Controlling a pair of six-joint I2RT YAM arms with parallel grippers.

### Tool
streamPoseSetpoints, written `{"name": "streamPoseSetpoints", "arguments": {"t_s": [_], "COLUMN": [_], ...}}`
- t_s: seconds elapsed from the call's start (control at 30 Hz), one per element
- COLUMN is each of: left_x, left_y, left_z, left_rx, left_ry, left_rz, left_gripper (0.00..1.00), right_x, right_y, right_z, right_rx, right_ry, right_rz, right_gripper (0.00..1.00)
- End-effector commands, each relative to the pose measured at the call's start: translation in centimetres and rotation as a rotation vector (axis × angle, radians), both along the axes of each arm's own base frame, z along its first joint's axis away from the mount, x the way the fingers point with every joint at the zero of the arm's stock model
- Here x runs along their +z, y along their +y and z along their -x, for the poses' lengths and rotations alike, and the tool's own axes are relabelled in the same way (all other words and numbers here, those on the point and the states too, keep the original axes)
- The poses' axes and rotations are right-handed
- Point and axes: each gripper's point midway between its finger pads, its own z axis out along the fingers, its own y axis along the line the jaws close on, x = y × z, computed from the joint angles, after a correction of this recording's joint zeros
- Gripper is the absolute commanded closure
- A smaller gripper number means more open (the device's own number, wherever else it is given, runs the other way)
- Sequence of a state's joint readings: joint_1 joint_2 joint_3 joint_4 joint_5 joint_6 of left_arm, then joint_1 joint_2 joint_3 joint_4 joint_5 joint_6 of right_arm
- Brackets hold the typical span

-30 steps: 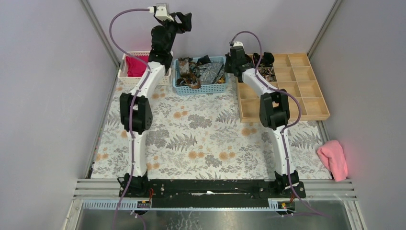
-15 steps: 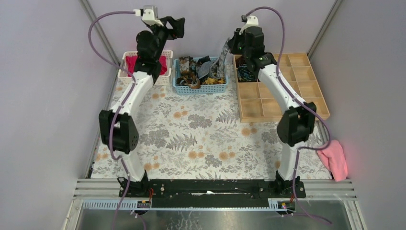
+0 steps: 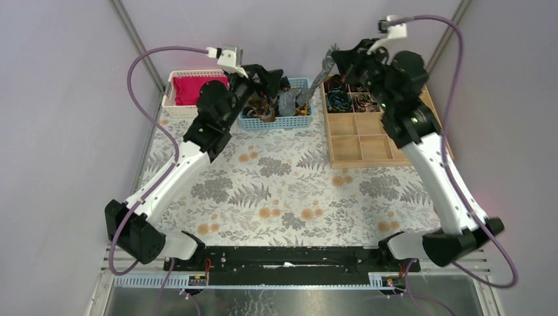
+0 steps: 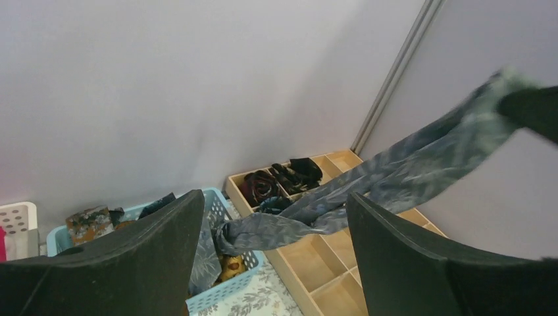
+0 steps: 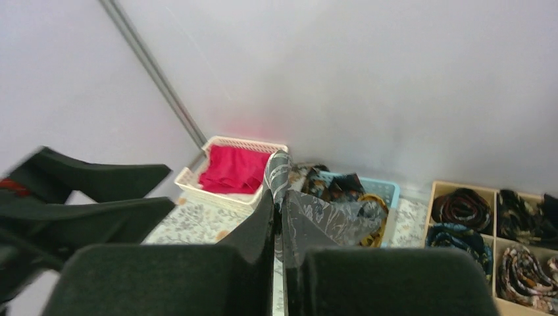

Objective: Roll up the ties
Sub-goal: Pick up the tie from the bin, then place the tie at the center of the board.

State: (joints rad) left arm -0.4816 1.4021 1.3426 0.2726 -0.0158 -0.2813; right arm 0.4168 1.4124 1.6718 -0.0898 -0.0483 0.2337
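Over the basket (image 3: 276, 122), grey tie (image 4: 395, 176) — perhaps leaf-patterned — stretches up.

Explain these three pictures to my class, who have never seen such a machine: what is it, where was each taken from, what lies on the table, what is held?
These are two robot arms bolted at the near edge of the table, each ending in a two-finger gripper. The wide picture looks down from above and behind them; the other two come from a camera on each wrist. On the flowered table stand a blue basket of loose ties, a white basket with a red cloth, and a wooden tray with rolled ties in some compartments. The right gripper is shut on a grey tie that stretches up from the blue basket. The left gripper is open and holds nothing.
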Motion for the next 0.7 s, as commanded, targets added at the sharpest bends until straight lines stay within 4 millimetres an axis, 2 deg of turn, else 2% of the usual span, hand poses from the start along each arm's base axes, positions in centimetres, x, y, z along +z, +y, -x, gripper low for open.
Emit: {"name": "streamPoseSetpoints", "arguments": {"t_s": [0.0,0.13,0.37,0.5,0.67], "left_x": [-2.2,-2.9,-3.2,-2.8,-1.4], "left_y": [0.5,-0.6,-0.9,-1.1,-1.6], "left_z": [1.3,3.0,6.1,7.8,9.6], "left_rx": [0.067,0.054,0.025,0.007,-0.018], "left_ry": [0.067,0.094,0.122,0.121,0.097], "left_rz": [-0.053,-0.085,-0.078,-0.071,-0.057], "left_gripper": [0.15,0.16,0.16,0.16,0.16], "right_x": [4.9,8.1,13.5,15.7,19.9], "right_y": [-0.8,-2.5,-5.3,-6.8,-9.2], "right_z": [6.4,11.5,19.5,22.7,26.8], "right_rx": [0.074,0.108,0.162,0.16,0.137], "right_ry": [-0.091,-0.148,-0.263,-0.314,-0.442], "right_rz": [-0.057,-0.088,-0.133,-0.139,-0.15], "right_gripper": [1.0,1.0,1.0,1.0,1.0]}}
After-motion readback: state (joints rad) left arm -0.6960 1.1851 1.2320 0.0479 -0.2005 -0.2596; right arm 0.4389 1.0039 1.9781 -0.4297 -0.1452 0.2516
